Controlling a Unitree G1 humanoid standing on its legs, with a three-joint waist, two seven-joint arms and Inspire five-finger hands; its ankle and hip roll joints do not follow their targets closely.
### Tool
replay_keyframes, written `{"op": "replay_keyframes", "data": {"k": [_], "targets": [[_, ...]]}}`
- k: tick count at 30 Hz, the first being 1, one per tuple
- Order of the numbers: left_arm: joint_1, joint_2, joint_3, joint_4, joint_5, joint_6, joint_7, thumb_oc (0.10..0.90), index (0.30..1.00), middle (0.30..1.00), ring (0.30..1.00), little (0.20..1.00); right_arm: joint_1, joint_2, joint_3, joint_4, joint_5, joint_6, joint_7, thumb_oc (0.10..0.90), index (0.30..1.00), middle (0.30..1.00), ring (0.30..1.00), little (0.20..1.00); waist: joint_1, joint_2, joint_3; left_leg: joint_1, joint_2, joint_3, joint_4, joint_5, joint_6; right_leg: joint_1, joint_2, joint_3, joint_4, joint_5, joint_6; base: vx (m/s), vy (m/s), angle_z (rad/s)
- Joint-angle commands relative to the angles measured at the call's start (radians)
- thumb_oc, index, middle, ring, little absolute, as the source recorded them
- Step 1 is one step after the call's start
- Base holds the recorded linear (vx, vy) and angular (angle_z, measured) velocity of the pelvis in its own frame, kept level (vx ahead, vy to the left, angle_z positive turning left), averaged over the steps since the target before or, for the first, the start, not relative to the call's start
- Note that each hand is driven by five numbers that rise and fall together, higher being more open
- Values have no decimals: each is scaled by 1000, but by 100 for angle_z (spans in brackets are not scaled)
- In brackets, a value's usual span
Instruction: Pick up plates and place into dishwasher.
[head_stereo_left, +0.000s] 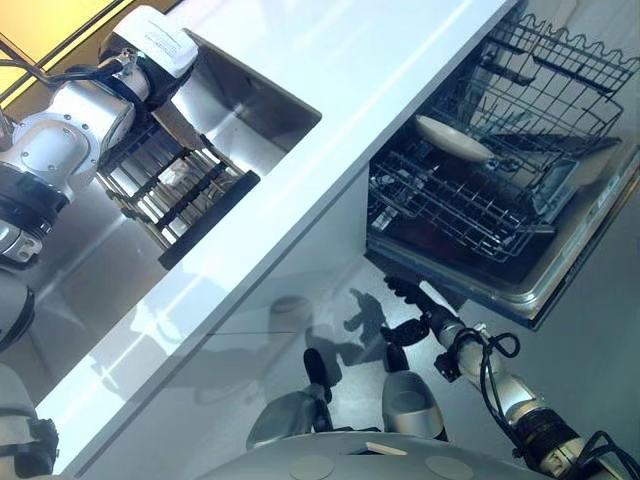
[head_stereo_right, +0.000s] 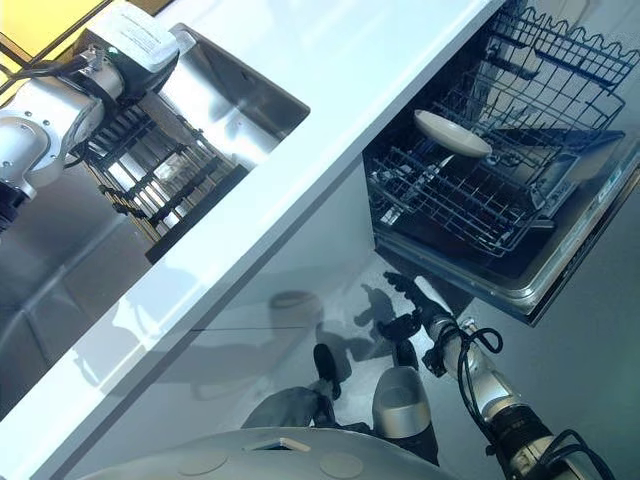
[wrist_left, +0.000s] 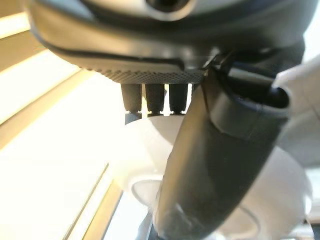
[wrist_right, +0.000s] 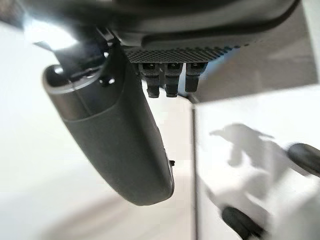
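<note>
My left hand (wrist_left: 220, 165) reaches down into the sink (head_stereo_left: 255, 100), over a black dish rack (head_stereo_left: 195, 205). Its fingers (wrist_left: 155, 95) are straight and its thumb stands out, with a white plate (wrist_left: 142, 150) gripped between them. A pale bit of plate (head_stereo_left: 176, 176) shows between the rack's bars. Another white plate (head_stereo_left: 452, 138) lies in the lower rack (head_stereo_left: 470, 205) of the open dishwasher. My right hand (head_stereo_left: 412, 312) hangs low under the dishwasher door (head_stereo_left: 560, 275), relaxed and holding nothing.
A white counter (head_stereo_left: 330, 150) runs between the sink and the dishwasher. The dishwasher's lower wire rack (head_stereo_left: 570, 70) is pulled out. A grey cabinet front (head_stereo_left: 250, 340) stands below the counter.
</note>
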Motion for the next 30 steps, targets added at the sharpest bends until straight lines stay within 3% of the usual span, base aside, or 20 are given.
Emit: {"op": "replay_keyframes", "data": {"k": [1, 6, 10, 14, 17, 23, 30], "targets": [[-40, 114, 132, 30, -118, 89, 204, 100, 300, 300, 300, 200, 37, 5, -48, -143, 43, -118, -90, 800, 900, 900, 900, 900, -2, -21, -179, 52, -98, 17, 43, -172, 34, -28, 89, 10, 13, 2, 30, -32, 18, -2], [62, 141, 273, -2, -299, 60, 297, 100, 300, 300, 300, 200, 44, 5, -125, -250, 45, -132, -178, 800, 900, 900, 900, 900, 8, -27, -204, 71, -91, 16, 23, -170, 34, -13, 94, 9, 10, -8, 28, -37, 9, -2], [235, 151, 455, -63, -442, 8, 404, 100, 300, 300, 300, 200, 38, 7, -199, -358, 16, -137, -279, 800, 900, 900, 900, 900, 24, -34, -219, 81, -88, 10, 15, -173, 36, -6, 98, 15, 12, -15, 26, -47, 21, -1], [447, 123, 671, -191, -475, -18, 467, 100, 300, 300, 300, 200, 23, -2, -259, -442, -37, -168, -367, 800, 900, 900, 900, 900, 44, -45, -232, 88, -84, 3, 13, -176, 37, 1, 97, 13, 15, -21, 24, -39, 27, 1], [594, 84, 808, -328, -476, -31, 482, 100, 300, 300, 300, 200, -3, -44, -303, -497, -98, -205, -370, 800, 900, 900, 900, 900, 66, -57, -243, 90, -83, -6, 11, -176, 34, 9, 95, 4, 9, -21, 23, -12, 9, 1], [734, 2, 917, -502, -500, -90, 484, 100, 300, 300, 300, 200, -79, -148, -309, -569, -181, -278, -316, 800, 900, 900, 900, 900, 101, -75, -257, 91, -81, -18, 9, -174, 28, 23, 91, -23, -2, -20, 22, -40, 16, 7], [752, -92, 876, -584, -529, -133, 458, 100, 300, 300, 300, 200, -202, -195, -216, -620, -190, -290, -230, 800, 900, 900, 900, 900, 134, -88, -262, 92, -83, -41, 10, -169, 26, 33, 87, -45, 7, -27, 17, -29, 12, 12]]}}
